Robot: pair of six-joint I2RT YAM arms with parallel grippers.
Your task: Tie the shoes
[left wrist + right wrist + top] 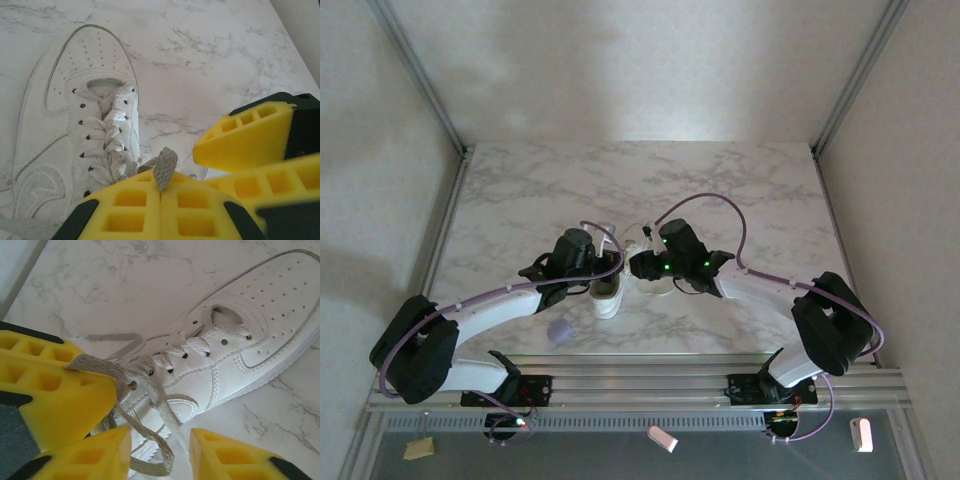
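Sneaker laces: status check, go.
Left gripper shut on lace end. Right gripper open, lace strand between its fingers, not pinched. Sneaker upright, no bow yet. Lavender blob apart from it.

The sneaker is laid on the worktop, between the two arms and close to the near edge. The left pincer is set over the sneaker, with a lace end clamped between its fingers. The right pincer is placed just beside the left one, to its right, with a lace strand running between its parted fingers. A small round blob is found left of the sneaker, nearer the edge.
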